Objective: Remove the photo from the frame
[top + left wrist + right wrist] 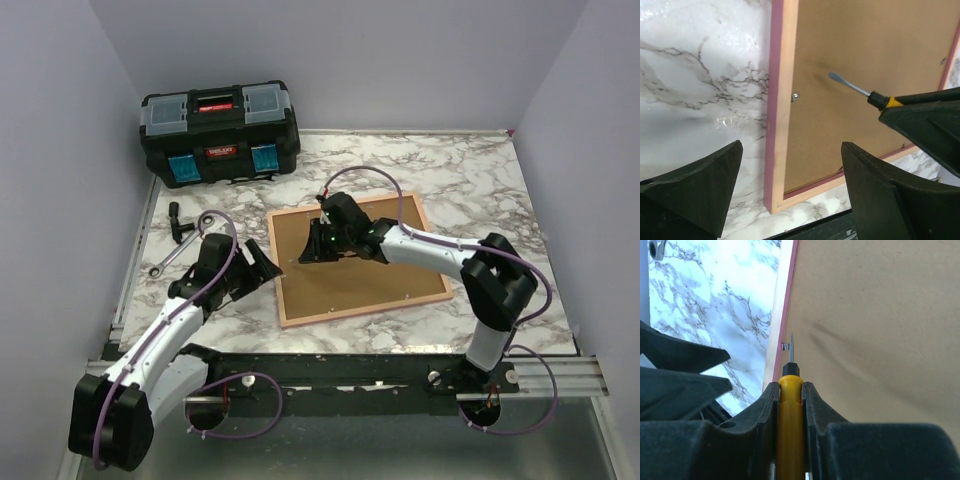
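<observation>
The pink frame (283, 285) lies face down on the marble table, its brown backing board (355, 265) facing up. The photo is hidden beneath that board. My right gripper (790, 385) is shut on a yellow-handled screwdriver (790, 410). The screwdriver's blade points at a small metal tab (786, 346) on the frame's left side, just short of it. My left gripper (791, 150) stands open over the frame's near left corner (776, 100), with nothing between its fingers. The screwdriver (860, 90) and the tab (795, 96) also show in the left wrist view.
A black toolbox (220, 133) with blue latches stands at the back left. A wrench (180, 255) and a small black tool (180, 222) lie on the table left of the left arm. Purple walls close in both sides.
</observation>
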Motion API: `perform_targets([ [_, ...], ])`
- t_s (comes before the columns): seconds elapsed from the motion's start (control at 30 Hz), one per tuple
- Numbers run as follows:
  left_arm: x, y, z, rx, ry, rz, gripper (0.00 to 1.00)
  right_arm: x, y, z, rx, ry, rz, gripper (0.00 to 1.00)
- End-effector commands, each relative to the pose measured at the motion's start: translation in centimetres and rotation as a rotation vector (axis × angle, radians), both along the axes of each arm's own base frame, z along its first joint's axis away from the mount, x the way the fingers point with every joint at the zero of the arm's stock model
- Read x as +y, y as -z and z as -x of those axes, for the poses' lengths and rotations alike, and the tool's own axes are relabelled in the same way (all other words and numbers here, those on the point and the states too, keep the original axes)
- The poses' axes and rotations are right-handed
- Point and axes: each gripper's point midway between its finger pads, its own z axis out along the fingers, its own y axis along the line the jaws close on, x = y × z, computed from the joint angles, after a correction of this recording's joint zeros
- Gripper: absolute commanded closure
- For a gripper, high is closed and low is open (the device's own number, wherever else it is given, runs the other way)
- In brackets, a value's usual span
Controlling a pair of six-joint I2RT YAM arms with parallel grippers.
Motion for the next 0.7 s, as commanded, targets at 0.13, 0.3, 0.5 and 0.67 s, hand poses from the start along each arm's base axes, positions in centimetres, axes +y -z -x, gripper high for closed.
perform_targets([
  [0.13,-0.8,3.3,0.9,0.098,0.075,-0.014,0.25,1.8,1.8,-0.1,0.027,0.007,0.06,0.99],
  [0.3,-1.2,3.7,0.7,0.097,0.081,-0.009,0.36,2.2,2.5,0.5,0.046,-0.017,0.063,0.99],
  [0.5,-0.9,4.5,0.6,0.119,0.067,-0.029,0.53,3.1,2.9,1.3,0.051,-0.049,0.058,0.99],
  [0.67,-0.7,5.1,0.7,0.124,0.062,-0.043,0.63,3.7,2.7,1.1,0.035,-0.066,0.058,1.0],
])
